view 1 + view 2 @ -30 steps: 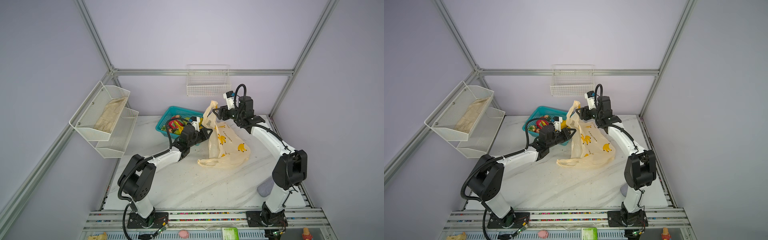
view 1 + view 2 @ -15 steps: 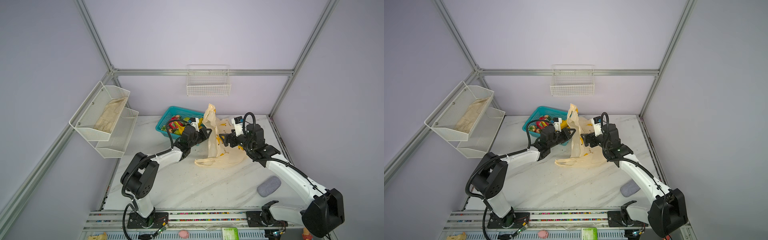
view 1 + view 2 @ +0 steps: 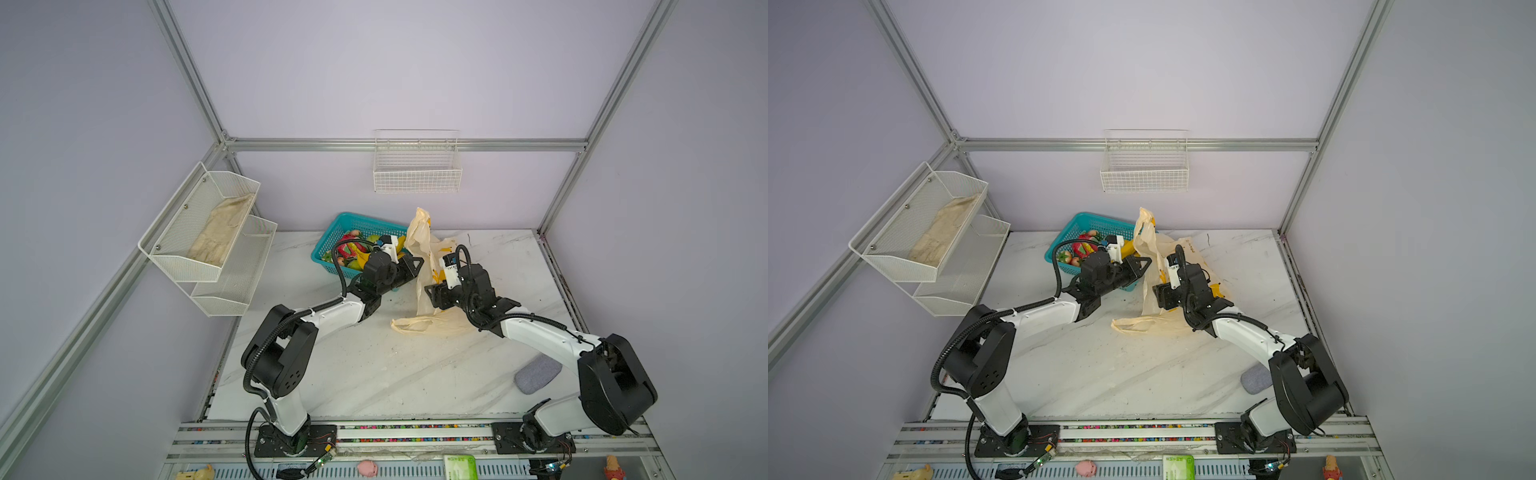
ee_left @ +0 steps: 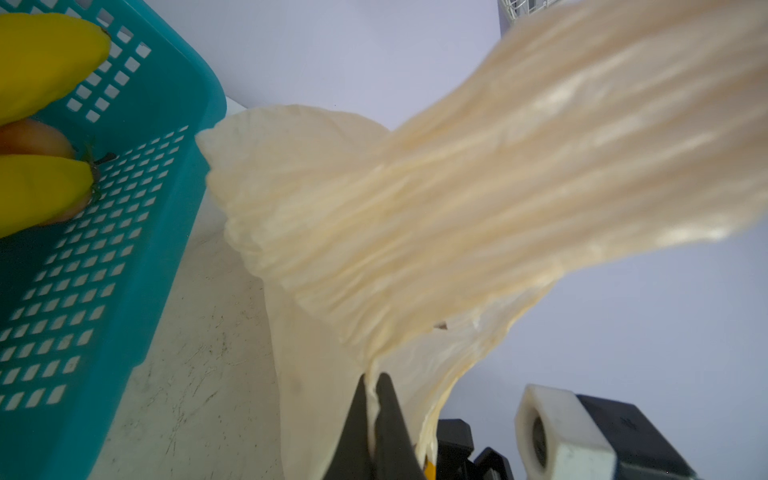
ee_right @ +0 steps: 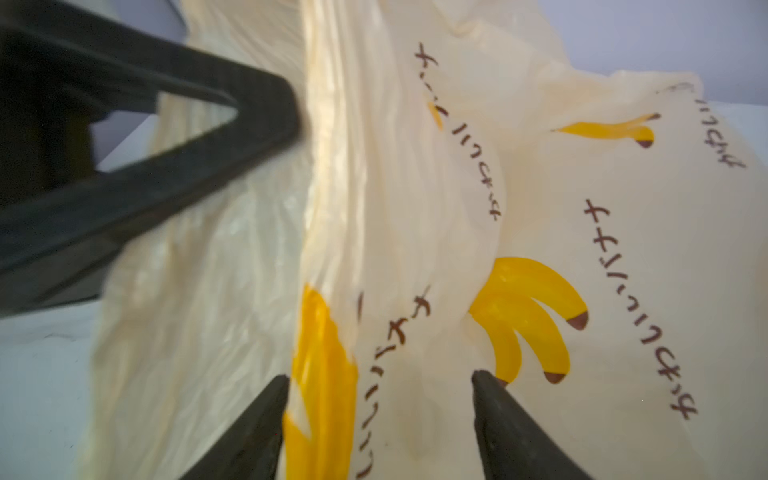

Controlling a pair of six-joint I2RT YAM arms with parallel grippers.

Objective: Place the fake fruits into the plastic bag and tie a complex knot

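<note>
Lowered, right pincer (image 5: 378, 380) gapes at plastic bag (image 3: 419, 245), left pincer (image 4: 373, 386) pinching it; fake fruits (image 3: 353, 251) sit in basket (image 3: 353, 218).

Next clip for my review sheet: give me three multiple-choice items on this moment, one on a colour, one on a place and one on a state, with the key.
1. The banana prints on the bag are:
A red
B yellow
C green

2. The fruits lie:
A in the teal basket
B inside the bag
C spread over the table

3. The left gripper is:
A open
B shut on a fruit
C shut on the bag

Key:
1 B: the right wrist view shows yellow bananas printed beside dark lettering.
2 A: both top views show them heaped in the basket at the back.
3 C: the left wrist view shows its jaws pinched together on the bag's thin film.
</note>
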